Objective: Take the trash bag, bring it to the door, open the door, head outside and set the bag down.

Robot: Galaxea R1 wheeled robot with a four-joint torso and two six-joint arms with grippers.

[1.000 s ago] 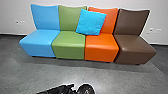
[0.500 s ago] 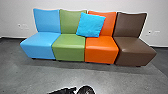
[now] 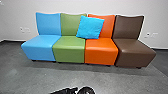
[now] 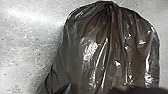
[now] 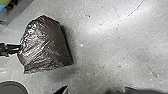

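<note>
Your trash bag, dark and glossy, shows against the gray floor in the right wrist view, with the left gripper up against its side; you can't tell whether that gripper has hold of it, or whether the bag rests on the floor or hangs just above. Nor can you tell how the right gripper is set, wide or narrow. Ahead of you in the head view, a blue chair, green chair, orange chair and brown chair stand side by side near the pale wall, with a bright blue pillow leaning across the green and orange backs.
</note>
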